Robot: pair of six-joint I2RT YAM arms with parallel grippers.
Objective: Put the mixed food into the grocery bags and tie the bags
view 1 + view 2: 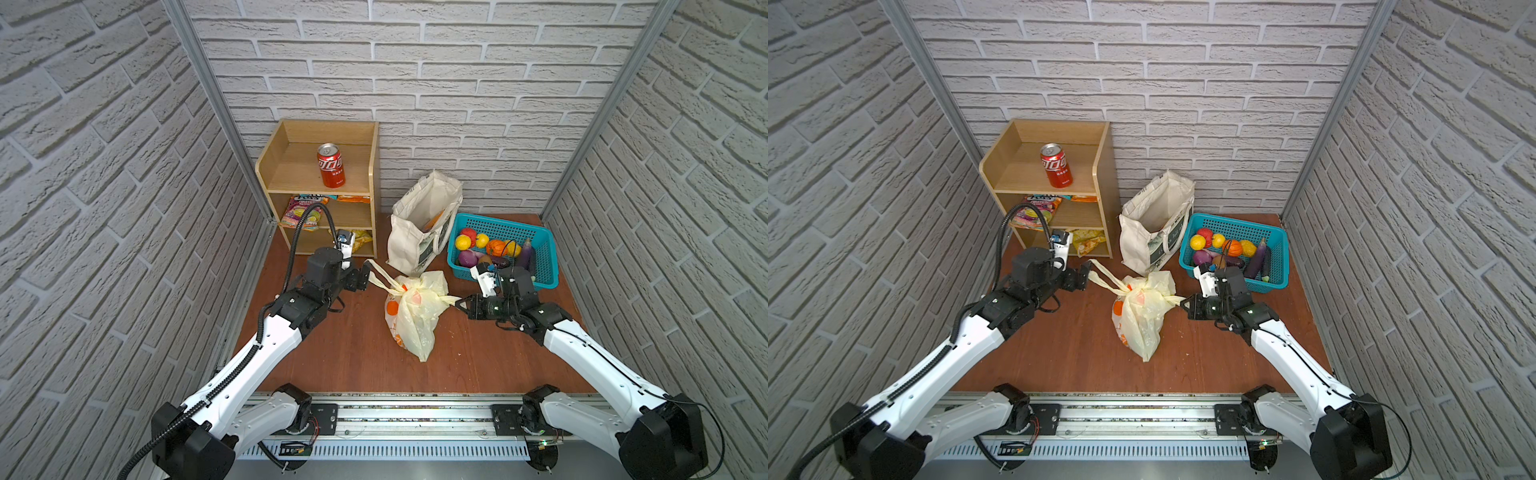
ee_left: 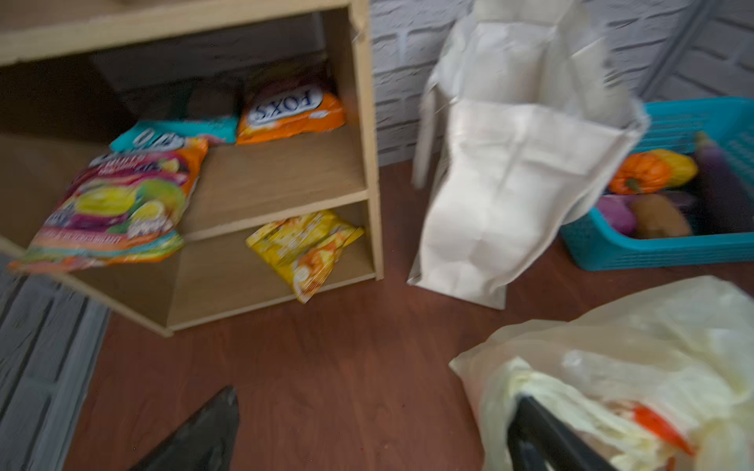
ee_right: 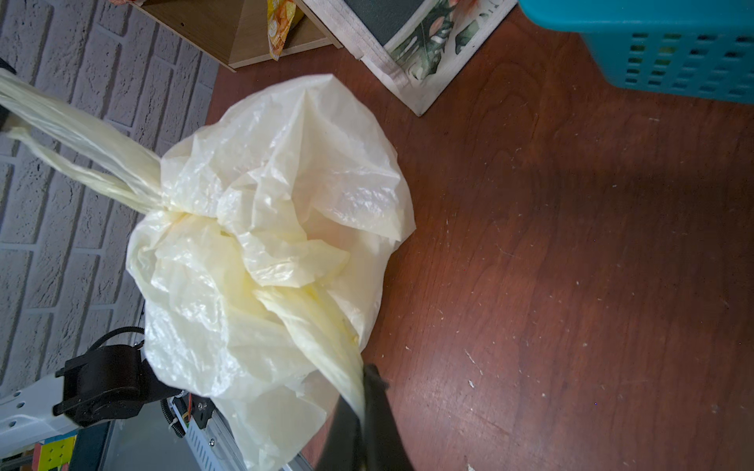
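The pale-yellow plastic grocery bag (image 1: 415, 316) (image 1: 1142, 316) lies on the wooden floor, its handles knotted at the top. Orange pieces of the mixed food (image 1: 392, 308) (image 2: 657, 424) show through the plastic. My right gripper (image 1: 459, 304) (image 1: 1185, 304) (image 3: 363, 401) is shut on the bag's right handle (image 3: 326, 338). The left handle (image 1: 380, 280) (image 3: 73, 142) stretches to my left gripper (image 1: 365, 272) (image 1: 1086, 272) (image 2: 373, 432), which is open wide, with the handle lying against one finger (image 2: 542, 428). The cream canvas tote (image 1: 419, 226) (image 1: 1154, 224) (image 2: 510, 171) stands open behind, something orange (image 1: 434, 218) inside.
A turquoise basket (image 1: 544, 259) (image 1: 1280, 249) of toy fruit and vegetables sits at the back right, beside the tote. A wooden shelf (image 1: 374, 166) (image 2: 367, 163) at the back left holds a red cola can (image 1: 331, 165) and several snack packets (image 2: 114, 204).
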